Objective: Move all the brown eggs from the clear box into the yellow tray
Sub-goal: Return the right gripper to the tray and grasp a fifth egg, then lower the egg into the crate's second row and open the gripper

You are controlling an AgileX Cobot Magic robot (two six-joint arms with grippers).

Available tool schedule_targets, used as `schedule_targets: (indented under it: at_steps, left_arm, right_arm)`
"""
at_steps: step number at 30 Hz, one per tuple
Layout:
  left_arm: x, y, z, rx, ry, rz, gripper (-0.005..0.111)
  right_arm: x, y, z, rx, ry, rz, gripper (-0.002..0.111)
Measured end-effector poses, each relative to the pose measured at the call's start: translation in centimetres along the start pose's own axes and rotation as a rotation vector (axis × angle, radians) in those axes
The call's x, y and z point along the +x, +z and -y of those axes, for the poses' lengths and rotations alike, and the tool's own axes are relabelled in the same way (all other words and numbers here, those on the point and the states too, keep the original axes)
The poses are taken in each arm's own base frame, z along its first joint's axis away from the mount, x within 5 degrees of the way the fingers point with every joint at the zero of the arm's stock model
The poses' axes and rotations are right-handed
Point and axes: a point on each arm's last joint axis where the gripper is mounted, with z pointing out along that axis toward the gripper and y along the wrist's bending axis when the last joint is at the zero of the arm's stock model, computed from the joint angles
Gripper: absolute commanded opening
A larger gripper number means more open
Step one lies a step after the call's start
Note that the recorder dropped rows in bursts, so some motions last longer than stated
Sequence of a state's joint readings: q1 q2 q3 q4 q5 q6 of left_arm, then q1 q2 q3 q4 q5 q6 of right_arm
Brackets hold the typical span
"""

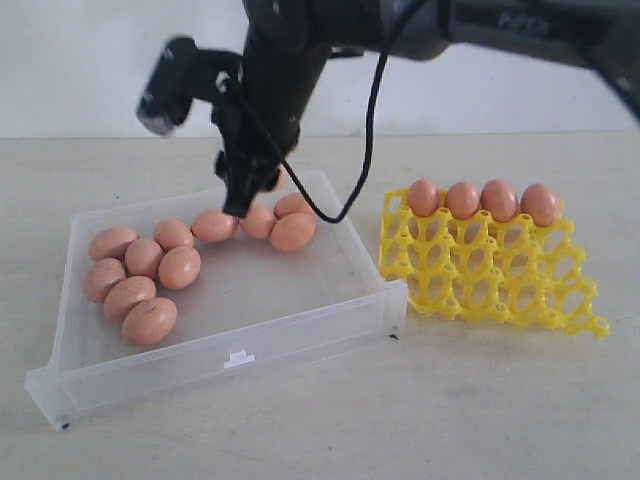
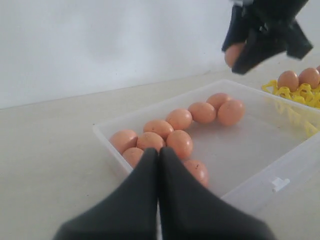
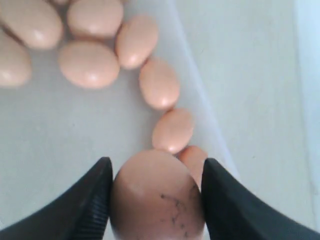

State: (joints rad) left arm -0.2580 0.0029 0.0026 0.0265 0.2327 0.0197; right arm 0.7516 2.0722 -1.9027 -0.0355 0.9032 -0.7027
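Inspection of the current moment follows.

I find the right tool (image 3: 157,161) clenched on one brown egg (image 3: 157,200), with a finger against each flank of the shell. The shell shows dark speckling on one side. In the exterior view this tool hangs over the far wall of the clear box (image 1: 230,350), right of its middle. The left wrist view shows the held egg raised well clear of the box floor.

Eleven loose eggs (image 1: 180,267) lie in the box. Seven are clustered at its left end, and four lie in a line along the far wall, directly under the right tool. A white tab (image 1: 238,358) sits on the near wall.

The yellow tray (image 1: 480,270) stands on the bench (image 1: 450,420) just right of the box and not touching it. Four tray eggs (image 1: 462,199) fill its far row only.

The left tool (image 2: 159,152) is clenched, pads pressed together with nothing between them. It points toward the left-end cluster, well apart from the held egg. I cannot tell whether its tip is over the box or short of it.
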Motion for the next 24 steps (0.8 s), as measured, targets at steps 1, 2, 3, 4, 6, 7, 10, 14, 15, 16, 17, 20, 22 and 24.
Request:
schedule_targets:
  at_steps: [1, 2, 3, 4, 6, 7, 10, 14, 15, 16, 17, 20, 22, 24]
  left_arm:
    - [0.0, 0.0, 0.0, 0.0, 0.0, 0.0, -0.004]
    - [0.0, 0.0, 0.0, 0.0, 0.0, 0.0, -0.004]
    - [0.0, 0.0, 0.0, 0.0, 0.0, 0.0, -0.004]
    - [0.0, 0.0, 0.0, 0.0, 0.0, 0.0, -0.004]
    - [0.0, 0.0, 0.0, 0.0, 0.0, 0.0, -0.004]
    - [0.0, 0.0, 0.0, 0.0, 0.0, 0.0, -0.004]
    - [0.0, 0.0, 0.0, 0.0, 0.0, 0.0, -0.004]
    - [0.0, 0.0, 0.0, 0.0, 0.0, 0.0, -0.004]
    - [0.0, 0.0, 0.0, 0.0, 0.0, 0.0, -0.004]
    - [0.0, 0.0, 0.0, 0.0, 0.0, 0.0, -0.004]
    - [0.0, 0.0, 0.0, 0.0, 0.0, 0.0, -0.004]
    - [0.0, 0.0, 0.0, 0.0, 0.0, 0.0, -0.004]
    - [0.0, 0.0, 0.0, 0.0, 0.0, 0.0, -0.004]
    - [0.0, 0.0, 0.0, 0.0, 0.0, 0.0, -0.004]
  right_arm:
    - [-0.6, -1.6, 0.1, 0.022, 0.013, 0.035, 0.0]
    - [-0.9, -2.8, 0.2, 0.035, 0.056, 0.061, 0.0]
    - [-1.1, -4.3, 0.6, 0.057, 0.124, 0.097, 0.0]
    - [-0.9, -5.1, 1.0, 0.073, 0.201, 0.115, 0.0]
    - [0.5, -6.3, 2.4, 0.127, 0.381, 0.159, 0.0]
    - [1.5, -6.5, 2.9, 0.15, 0.46, 0.178, 0.0]
    - [6.2, -6.2, 3.7, 0.254, 0.688, 0.284, 0.0]
    - [13.6, -7.2, 2.2, 0.462, 0.849, 0.584, 0.0]
    - [15.5, -7.4, 1.7, 0.53, 0.882, 0.677, 0.0]
    - [17.1, -7.5, 1.3, 0.588, 0.921, 0.747, 0.0]
    - [19.0, -7.6, 0.9, 0.668, 0.988, 0.821, 0.0]
    - [24.4, -7.2, 0.6, 0.86, 1.234, 0.918, 0.0]
    - [26.9, -6.4, 1.5, 0.806, 1.28, 0.921, 0.0]
    - [27.5, -5.2, 3.1, 0.571, 1.172, 0.952, 0.0]
